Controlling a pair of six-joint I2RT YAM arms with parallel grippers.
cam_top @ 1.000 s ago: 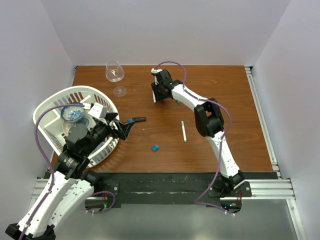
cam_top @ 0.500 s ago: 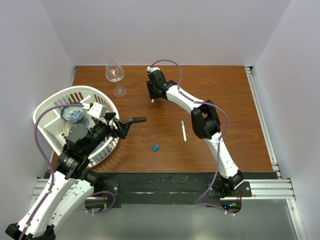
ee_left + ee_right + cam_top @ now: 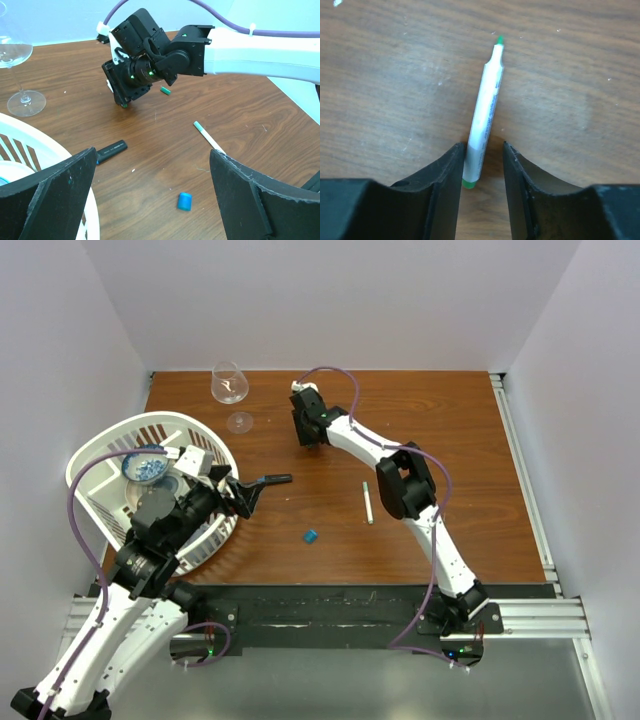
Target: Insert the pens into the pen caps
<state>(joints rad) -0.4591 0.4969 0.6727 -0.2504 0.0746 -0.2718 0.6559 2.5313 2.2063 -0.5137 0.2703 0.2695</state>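
My right gripper [image 3: 304, 432] is low over the table at the back middle. In the right wrist view [image 3: 482, 150] its jaws are narrowly open and straddle a white pen [image 3: 485, 110] with green tip that lies flat. The left finger touches the pen and a gap shows on the right. My left gripper [image 3: 250, 492] is wide open and empty beside the basket. Between its fingers in the left wrist view lie a blue cap [image 3: 184, 201], a second white pen [image 3: 207, 136] and, farther off, a green cap [image 3: 165, 90]. The top view also shows that pen [image 3: 367, 502] and the blue cap [image 3: 311, 536].
A white laundry basket [image 3: 105, 435] holding a blue bowl stands at the left. A wine glass [image 3: 230, 385] stands at the back left. A black marker [image 3: 272, 480] lies just ahead of my left gripper.
My right gripper has moved left along the back of the table over the last second. The left arm and the loose things have not moved.
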